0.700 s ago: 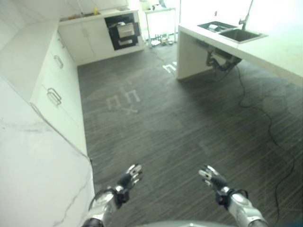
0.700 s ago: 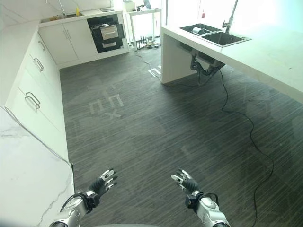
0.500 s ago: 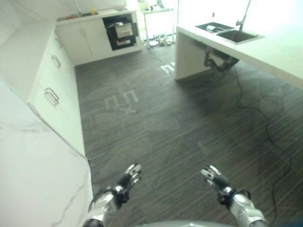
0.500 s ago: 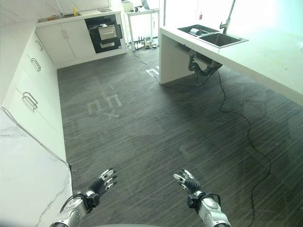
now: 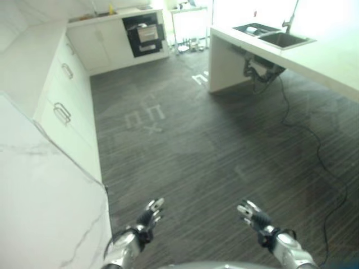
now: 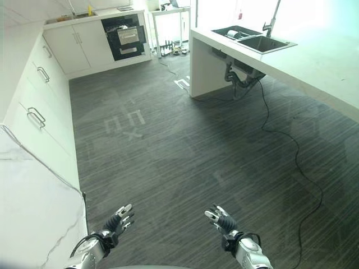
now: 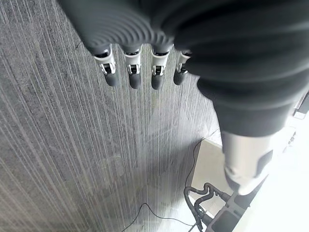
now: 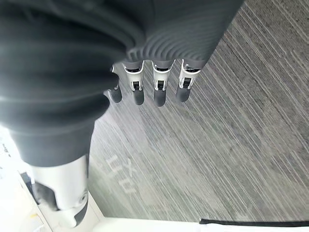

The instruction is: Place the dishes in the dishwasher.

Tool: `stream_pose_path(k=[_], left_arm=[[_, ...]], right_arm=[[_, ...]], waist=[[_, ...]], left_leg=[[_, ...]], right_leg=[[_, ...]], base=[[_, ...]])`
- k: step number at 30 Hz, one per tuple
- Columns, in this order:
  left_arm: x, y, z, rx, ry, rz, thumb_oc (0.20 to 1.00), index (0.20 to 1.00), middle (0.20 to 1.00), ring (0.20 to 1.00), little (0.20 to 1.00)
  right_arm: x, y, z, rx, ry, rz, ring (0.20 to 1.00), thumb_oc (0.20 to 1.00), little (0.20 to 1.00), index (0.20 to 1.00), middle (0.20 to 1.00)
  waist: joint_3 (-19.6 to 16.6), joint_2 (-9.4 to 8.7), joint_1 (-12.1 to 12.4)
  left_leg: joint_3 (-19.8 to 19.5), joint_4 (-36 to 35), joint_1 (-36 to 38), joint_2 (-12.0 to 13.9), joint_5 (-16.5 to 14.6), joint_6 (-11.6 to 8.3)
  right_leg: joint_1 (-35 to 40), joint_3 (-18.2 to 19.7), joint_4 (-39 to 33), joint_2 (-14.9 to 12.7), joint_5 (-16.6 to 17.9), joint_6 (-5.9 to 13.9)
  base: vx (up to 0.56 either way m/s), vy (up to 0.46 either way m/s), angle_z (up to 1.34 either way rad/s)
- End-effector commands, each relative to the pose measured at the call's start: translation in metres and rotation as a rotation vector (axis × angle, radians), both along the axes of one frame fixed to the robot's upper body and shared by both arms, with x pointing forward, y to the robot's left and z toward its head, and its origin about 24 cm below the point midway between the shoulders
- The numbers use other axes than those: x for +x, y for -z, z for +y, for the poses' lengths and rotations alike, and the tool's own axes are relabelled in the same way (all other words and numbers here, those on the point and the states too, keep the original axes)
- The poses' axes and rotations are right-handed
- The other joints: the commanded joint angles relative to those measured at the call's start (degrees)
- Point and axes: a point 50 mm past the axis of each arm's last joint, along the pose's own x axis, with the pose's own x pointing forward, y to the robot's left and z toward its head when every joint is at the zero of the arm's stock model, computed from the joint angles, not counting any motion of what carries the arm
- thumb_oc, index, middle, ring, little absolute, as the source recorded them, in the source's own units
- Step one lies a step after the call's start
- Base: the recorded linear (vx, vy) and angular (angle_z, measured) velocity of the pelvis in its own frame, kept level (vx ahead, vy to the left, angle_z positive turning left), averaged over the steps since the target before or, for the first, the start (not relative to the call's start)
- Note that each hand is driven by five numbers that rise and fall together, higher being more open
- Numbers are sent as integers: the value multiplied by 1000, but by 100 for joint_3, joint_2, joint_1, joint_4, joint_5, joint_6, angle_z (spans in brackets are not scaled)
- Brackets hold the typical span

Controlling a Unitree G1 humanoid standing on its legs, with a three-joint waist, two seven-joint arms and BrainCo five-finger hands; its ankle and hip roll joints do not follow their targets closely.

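The right eye view is taken up mostly by the dark striped floor. White cabinets are seen along the left, and an island counter with a sink at the far right. The dishwasher is found open at the far wall, well apart from the robot. A dish seems to lie by the sink. The left hand and the right hand are held low with straight fingers, nothing gripped. A stumble could be caused by the cable lying across the floor.

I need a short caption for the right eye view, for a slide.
Both hands, left hand and right hand, open and empty above striped floor; dishwasher far ahead.
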Motion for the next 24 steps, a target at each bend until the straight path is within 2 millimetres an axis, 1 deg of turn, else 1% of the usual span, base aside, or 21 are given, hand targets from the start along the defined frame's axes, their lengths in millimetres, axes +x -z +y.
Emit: stream_pose_path(k=[1, 3, 4, 5, 6, 7, 8, 9, 10, 11, 12, 14, 15, 16, 17, 18, 19, 21, 22, 23, 24], left_arm=[[27, -16, -1, 15, -15, -97, 1000, 1000, 1000, 1000, 1000], [27, -17, 0, 8, -32, -106, 1000, 1000, 1000, 1000, 1000], [27, -18, 0, -2, -40, -109, 1000, 1000, 1000, 1000, 1000], [27, -18, 1, -8, -40, -111, 1000, 1000, 1000, 1000, 1000], [27, -19, 1, -11, -39, -115, 1000, 1000, 1000, 1000, 1000], [27, -19, 0, -14, -39, -118, 1000, 1000, 1000, 1000, 1000], [26, -22, 0, -24, -49, -124, 1000, 1000, 1000, 1000, 1000], [26, -22, 0, -25, -49, -124, 1000, 1000, 1000, 1000, 1000], [26, -23, -1, -27, -42, -126, 1000, 1000, 1000, 1000, 1000], [25, -21, -2, -15, -19, -128, 1000, 1000, 1000, 1000, 1000], [24, -20, -1, 8, -7, -125, 1000, 1000, 1000, 1000, 1000], [22, -18, 1, 55, 12, -108, 1000, 1000, 1000, 1000, 1000], [21, -17, 2, 66, 18, -99, 1000, 1000, 1000, 1000, 1000], [22, -16, 3, 81, 22, -92, 1000, 1000, 1000, 1000, 1000], [24, -17, 4, 95, 43, -94, 1000, 1000, 1000, 1000, 1000], [26, -18, 4, 102, 57, -98, 1000, 1000, 1000, 1000, 1000], [31, -20, 5, 118, 93, -104, 1000, 1000, 1000, 1000, 1000], [39, -25, 4, 134, 129, -121, 1000, 1000, 1000, 1000, 1000], [43, -28, 5, 148, 136, -129, 1000, 1000, 1000, 1000, 1000], [45, -31, 7, 158, 129, -134, 1000, 1000, 1000, 1000, 1000], [45, -31, 7, 158, 129, -134, 1000, 1000, 1000, 1000, 1000]], right_arm=[[27, -22, 13, 48, -64, -139, 1000, 1000, 1000, 1000, 1000], [32, -27, 13, 36, -82, -163, 1000, 1000, 1000, 1000, 1000], [36, -31, 10, 24, -79, -181, 1000, 1000, 1000, 1000, 1000], [37, -33, 8, 20, -77, -193, 1000, 1000, 1000, 1000, 1000], [38, -35, 6, 20, -76, -201, 1000, 1000, 1000, 1000, 1000], [40, -36, 6, 19, -79, -208, 1000, 1000, 1000, 1000, 1000], [42, -40, 9, 18, -89, -226, 1000, 1000, 1000, 1000, 1000], [42, -40, 9, 18, -90, -227, 1000, 1000, 1000, 1000, 1000], [41, -42, 10, 23, -81, -237, 1000, 1000, 1000, 1000, 1000], [37, -42, 10, 25, -73, -246, 1000, 1000, 1000, 1000, 1000], [37, -42, 10, 26, -76, -248, 1000, 1000, 1000, 1000, 1000], [37, -39, 13, 27, -62, -235, 1000, 1000, 1000, 1000, 1000], [37, -37, 14, 38, -41, -222, 1000, 1000, 1000, 1000, 1000], [37, -35, 16, 57, -18, -213, 1000, 1000, 1000, 1000, 1000], [35, -33, 20, 68, -1, -213, 1000, 1000, 1000, 1000, 1000], [34, -33, 21, 71, 8, -212, 1000, 1000, 1000, 1000, 1000], [33, -32, 22, 81, 33, -214, 1000, 1000, 1000, 1000, 1000], [34, -33, 23, 92, 57, -227, 1000, 1000, 1000, 1000, 1000], [33, -33, 25, 91, 53, -229, 1000, 1000, 1000, 1000, 1000], [33, -33, 26, 89, 35, -224, 1000, 1000, 1000, 1000, 1000], [33, -33, 26, 89, 35, -224, 1000, 1000, 1000, 1000, 1000]], waist=[[84, -187, 18], [180, -227, 92], [271, -243, 151], [338, -237, 180], [374, -225, 199], [391, -192, 208], [391, -79, 239], [391, -75, 241], [379, -36, 215], [352, -45, 169], [325, -67, 161], [267, -92, 205], [246, -115, 251], [221, -156, 305], [194, -207, 313], [184, -231, 303], [154, -245, 244], [161, -200, 161], [181, -160, 126], [208, -76, 97], [208, -76, 97]], left_leg=[[-118, 513, -25, 612, -76, -720], [-269, 1345, -338, 534, -168, -689], [-341, 2129, -729, 584, -5, -764], [-405, 2454, -986, 699, 173, -847], [-439, 2484, -1083, 752, 269, -878], [-409, 2203, -1067, 824, 375, -898], [-367, 980, -918, 1039, 889, -999], [-362, 886, -895, 1049, 941, -1011], [-174, 383, -909, 1257, 1333, -1137], [129, 256, -913, 1360, 1295, -1125], [246, 154, -859, 1301, 1092, -1036], [222, 111, -829, 1137, 838, -867], [127, 126, -831, 1028, 750, -782], [-30, 163, -845, 870, 598, -636], [-87, 165, -801, 662, 432, -453], [-77, 168, -773, 553, 351, -358], [-62, 76, -651, 288, 224, -160], [-82, 62, -520, -1, -11, 125], [-67, 54, -421, -114, -137, 268], [-38, 27, -294, -141, -224, 349], [-38, 27, -294, -141, -224, 349]], right_leg=[[-135, -269, 92, -292, 237, 111], [-117, -245, 102, -318, 204, 6], [-77, -248, 113, -315, 158, -90], [-52, -235, 144, -300, 124, -130], [-38, -216, 175, -295, 104, -137], [-29, -214, 230, -294, 70, -119], [25, -250, 329, -280, -17, -47], [34, -255, 334, -283, -22, -42], [86, -341, 410, -304, -103, -13], [110, -506, 576, -387, -217, 24], [105, -550, 640, -432, -243, 58], [132, -502, 887, -514, -378, 109], [170, -426, 1002, -535, -464, 129], [211, -324, 1199, -562, -523, 155], [174, -273, 1547, -622, -417, 252], [134, -253, 1740, -670, -353, 315], [-50, -115, 2513, -831, 85, 542], [-461, 75, 3890, -1090, 649, 783], [-732, 86, 4584, -1268, 911, 888], [-1099, 41, 5313, -1498, 1075, 927], [-1099, 41, 5313, -1498, 1075, 927]], base=[[41, -94, 0], [53, -98, -7], [67, -87, -14], [93, -21, -9], [122, 79, -5], [316, 317, -6], [298, 309, -11], [379, 404, -4], [306, 366, 7], [342, 431, 20], [290, 391, 29], [248, 325, 19], [287, 335, -6], [304, 351, -15], [285, 357, -8], [299, 462, 5], [259, 480, 25], [264, 509, 45], [239, 450, 45], [157, 297, 30], [186, 236, 10]])
